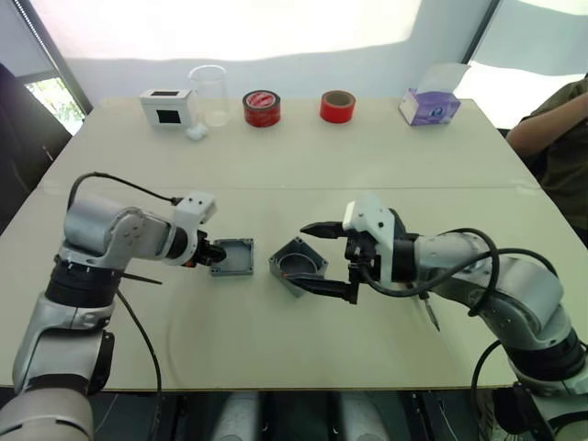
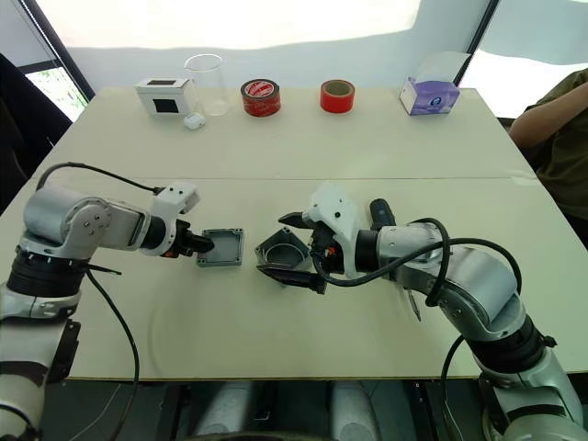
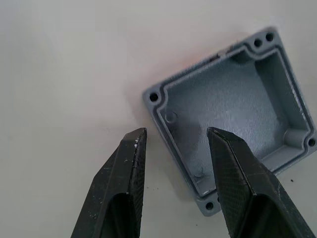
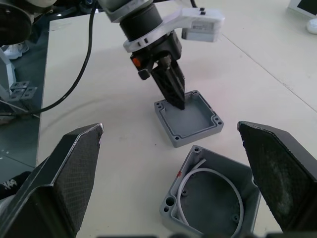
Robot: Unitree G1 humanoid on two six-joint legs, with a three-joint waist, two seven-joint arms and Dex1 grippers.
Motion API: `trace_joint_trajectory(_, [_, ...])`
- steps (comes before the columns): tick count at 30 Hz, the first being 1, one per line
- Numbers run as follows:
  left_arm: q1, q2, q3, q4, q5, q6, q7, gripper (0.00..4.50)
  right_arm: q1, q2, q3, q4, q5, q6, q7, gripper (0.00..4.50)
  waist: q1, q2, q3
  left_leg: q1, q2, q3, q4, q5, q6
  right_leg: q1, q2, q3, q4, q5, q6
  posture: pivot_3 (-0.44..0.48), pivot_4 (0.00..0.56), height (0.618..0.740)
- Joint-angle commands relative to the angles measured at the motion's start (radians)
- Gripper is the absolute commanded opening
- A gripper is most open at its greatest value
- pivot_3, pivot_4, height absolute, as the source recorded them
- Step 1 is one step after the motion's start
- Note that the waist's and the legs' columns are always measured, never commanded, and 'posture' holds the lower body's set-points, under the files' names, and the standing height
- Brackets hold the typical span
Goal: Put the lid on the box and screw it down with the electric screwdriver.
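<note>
Lid lies flat on table, hollow side up, rim and corner screw holes facing the ceiling; it would need flipping before it can cover anything. Left gripper is low at the lid's edge, jaws narrowly parted and straddling one rim wall: looks like a set-up for an edge pinch, not yet closed on it.

Box sits just beside the lid, turned cornerwise, open mouth facing up, a pale ring or wire visible inside. Right gripper has jaws spread wide, held well above the box, apparently ready to steady it.

A thin tool tip pokes out under the right forearm; can't identify it.
</note>
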Motion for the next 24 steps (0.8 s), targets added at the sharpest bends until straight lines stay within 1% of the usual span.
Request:
trace_joint_trajectory(1, [0.031, 0.017, 0.012, 0.005, -0.097, 0.009, 0.112, 1.94, -0.003, 0.011, -0.038, -0.036, -0.007, -0.009, -0.005, 4.50, 0.000, 0.000, 0.000, 0.000, 0.000, 0.000, 0.000, 0.000, 0.000, 0.000, 0.000, 0.000, 0.000, 0.000, 0.000, 0.000, 0.150, 0.740])
trace_joint_trajectory(4, [0.050, 0.002, 0.038, 0.032, -0.168, 0.009, 0.204, 1.94, 0.002, 0.016, -0.044, -0.035, -0.011, -0.008, -0.007, 4.50, -0.001, 0.000, -0.001, 0.001, -0.001, 0.000, 0.000, 0.000, 0.000, 0.000, -0.001, 0.000, 0.000, 0.000, 0.000, 0.000, 0.150, 0.740])
trace_joint_trajectory(6, [0.055, -0.010, 0.050, 0.040, -0.193, 0.009, 0.253, 1.94, 0.006, 0.018, -0.047, -0.037, -0.014, -0.008, -0.008, 4.50, -0.001, 0.001, -0.001, 0.001, -0.001, 0.000, -0.001, 0.000, -0.001, 0.000, -0.001, 0.000, 0.000, 0.000, 0.000, 0.000, 0.150, 0.740])
trace_joint_trajectory(9, [0.050, -0.063, 0.095, 0.069, -0.221, 0.009, 0.338, 1.20, 0.018, 0.020, -0.052, -0.042, -0.014, -0.005, -0.010, 4.50, 0.002, 0.002, -0.003, 0.001, -0.001, 0.000, -0.001, 0.000, -0.001, 0.000, -0.001, 0.000, 0.000, 0.000, 0.000, 0.000, 0.150, 0.740])
trace_joint_trajectory(12, [0.053, -0.084, 0.106, 0.076, -0.251, 0.009, 0.392, 0.17, 0.024, 0.017, -0.053, -0.041, -0.018, 0.000, -0.008, 4.50, 0.014, 0.002, -0.003, 0.002, -0.002, 0.000, -0.001, 0.000, -0.001, 0.001, -0.002, 0.000, 0.001, 0.000, 0.000, 0.000, 0.150, 0.740])
trace_joint_trajectory(13, [0.055, -0.091, 0.115, 0.079, -0.261, 0.009, 0.413, 0.02, 0.026, 0.012, -0.053, -0.040, -0.021, 0.002, -0.004, 4.50, 0.018, 0.002, -0.004, 0.002, -0.003, 0.000, -0.001, 0.000, -0.001, 0.001, -0.002, 0.000, 0.001, 0.000, 0.000, 0.000, 0.150, 0.740])
trace_joint_trajectory(18, [0.057, -0.101, 0.138, 0.083, -0.306, 0.009, 0.477, 0.02, 0.039, -0.010, -0.051, -0.030, -0.036, 0.006, 0.020, 4.50, 0.020, 0.002, -0.004, 0.002, -0.004, 0.000, -0.001, 0.001, -0.001, 0.001, -0.003, 0.000, 0.001, 0.000, 0.000, 0.000, 0.150, 0.740])
trace_joint_trajectory(20, [0.053, -0.114, 0.165, 0.072, -0.299, 0.009, 0.485, 0.02, 0.044, -0.001, -0.064, -0.018, -0.025, 0.013, 0.020, 4.50, 0.019, 0.002, -0.004, 0.002, -0.004, 0.000, -0.001, 0.001, -0.002, 0.001, -0.003, 0.000, 0.001, 0.000, 0.000, 0.000, 0.150, 0.740])
trace_joint_trajectory(21, [0.036, -0.137, 0.203, 0.061, -0.271, 0.009, 0.478, 0.02, 0.042, 0.011, -0.075, -0.002, -0.020, 0.015, 0.012, 4.50, 0.020, 0.002, -0.004, 0.002, -0.004, 0.000, -0.001, 0.001, -0.002, 0.001, -0.003, 0.000, 0.001, 0.000, 0.000, 0.000, 0.150, 0.740])
trace_joint_trajectory(22, [0.017, -0.139, 0.212, 0.039, -0.246, -0.033, 0.445, 0.02, 0.032, 0.029, -0.083, 0.022, -0.038, 0.005, -0.009, 4.50, 0.021, 0.002, -0.004, 0.002, -0.004, 0.000, -0.001, 0.001, -0.002, 0.001, -0.003, 0.000, 0.001, 0.000, 0.000, 0.000, 0.150, 0.740])
trace_joint_trajectory(23, [-0.002, -0.123, 0.197, 0.010, -0.195, -0.126, 0.398, 0.02, 0.011, 0.060, -0.100, 0.060, -0.052, 0.003, -0.047, 4.50, 0.022, 0.001, -0.004, 0.002, -0.004, 0.000, -0.001, 0.001, -0.002, 0.001, -0.003, 0.000, 0.001, 0.000, 0.000, 0.000, 0.150, 0.740])
trace_joint_trajectory(24, [-0.029, -0.111, 0.188, -0.004, -0.132, -0.273, 0.323, 0.02, -0.029, 0.121, -0.132, 0.121, -0.046, -0.003, -0.100, 4.50, 0.021, 0.000, -0.003, 0.002, -0.004, 0.000, -0.001, 0.001, -0.002, 0.001, -0.003, 0.000, 0.001, 0.000, 0.000, 0.000, 0.150, 0.740])
